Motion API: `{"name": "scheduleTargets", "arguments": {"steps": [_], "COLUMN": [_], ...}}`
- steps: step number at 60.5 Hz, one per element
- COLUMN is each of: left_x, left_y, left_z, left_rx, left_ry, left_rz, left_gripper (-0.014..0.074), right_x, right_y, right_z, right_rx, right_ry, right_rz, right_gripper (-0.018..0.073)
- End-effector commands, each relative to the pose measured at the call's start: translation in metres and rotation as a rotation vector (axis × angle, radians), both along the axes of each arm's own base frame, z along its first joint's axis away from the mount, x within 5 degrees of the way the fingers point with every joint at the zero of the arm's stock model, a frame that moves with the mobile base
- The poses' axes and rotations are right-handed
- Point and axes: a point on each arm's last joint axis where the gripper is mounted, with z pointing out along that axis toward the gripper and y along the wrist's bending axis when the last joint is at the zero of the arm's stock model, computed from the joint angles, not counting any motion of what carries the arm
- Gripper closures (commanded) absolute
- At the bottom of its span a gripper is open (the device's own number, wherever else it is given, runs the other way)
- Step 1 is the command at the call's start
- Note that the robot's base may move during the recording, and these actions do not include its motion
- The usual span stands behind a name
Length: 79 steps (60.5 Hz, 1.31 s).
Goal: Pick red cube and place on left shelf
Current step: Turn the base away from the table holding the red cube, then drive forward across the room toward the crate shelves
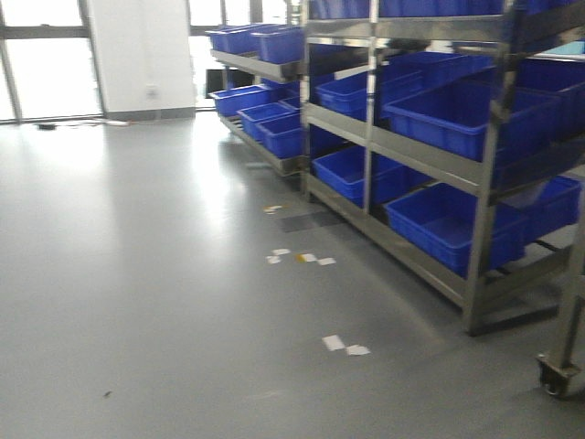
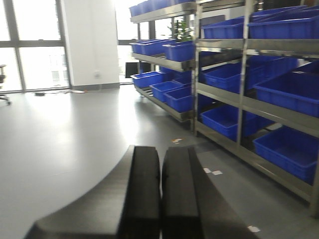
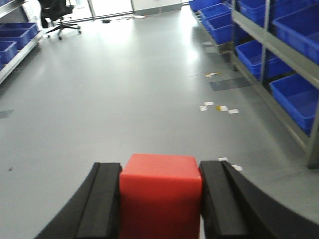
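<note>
In the right wrist view the red cube [image 3: 160, 191] sits squeezed between two black fingers, my right gripper [image 3: 160, 167] shut on it and held above the grey floor. My left gripper [image 2: 160, 149] is shut, its fingers pressed together with nothing between them. A shelf rack with blue bins [image 3: 14, 39] shows at the far left edge of the right wrist view. The front view shows neither gripper nor the cube.
Steel racks [image 1: 475, 229] loaded with blue bins [image 1: 457, 224] line the right side. White paper scraps [image 1: 302, 258] lie on the floor beside them. A caster wheel [image 1: 553, 375] stands at the lower right. An office chair [image 3: 57, 15] is far back left.
</note>
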Motion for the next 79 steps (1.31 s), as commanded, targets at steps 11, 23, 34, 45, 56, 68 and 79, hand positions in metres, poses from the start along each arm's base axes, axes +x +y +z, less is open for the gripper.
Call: {"name": "scheduleTargets", "arguments": {"steps": [11, 23, 34, 45, 56, 68, 79], "left_x": [-0.0009, -0.0009, -0.0009, -0.0009, -0.0009, -0.0009, -0.0009], "left_y": [0.0000, 0.0000, 0.0000, 0.0000, 0.0000, 0.0000, 0.0000], "left_z": [0.0000, 0.0000, 0.0000, 0.0000, 0.0000, 0.0000, 0.0000], "left_rx": [-0.004, -0.004, -0.004, -0.004, -0.004, -0.004, -0.004], "left_ry": [-0.073, -0.073, -0.073, -0.073, -0.073, -0.073, -0.073], "left_rz": [0.000, 0.000, 0.000, 0.000, 0.000, 0.000, 0.000], "left_gripper": [0.0495, 0.0495, 0.0495, 0.0495, 0.0495, 0.0495, 0.0495], "right_x": [0.0001, 0.0001, 0.0001, 0.0001, 0.0001, 0.0001, 0.0001], "right_y": [-0.0015, -0.0015, -0.0015, -0.0015, -0.0015, -0.0015, -0.0015], "right_z": [0.0157, 0.0157, 0.0157, 0.0157, 0.0157, 0.0157, 0.0157], "right_rx": [0.021, 0.021, 0.020, 0.020, 0.020, 0.020, 0.020], "right_ry": [-0.108, -0.108, -0.107, -0.107, -0.107, -0.107, -0.107], "right_rz": [-0.016, -0.016, -0.016, -0.016, -0.016, -0.016, -0.016], "right_gripper": [0.0529, 0.0529, 0.0529, 0.0529, 0.0529, 0.0529, 0.0529]}}
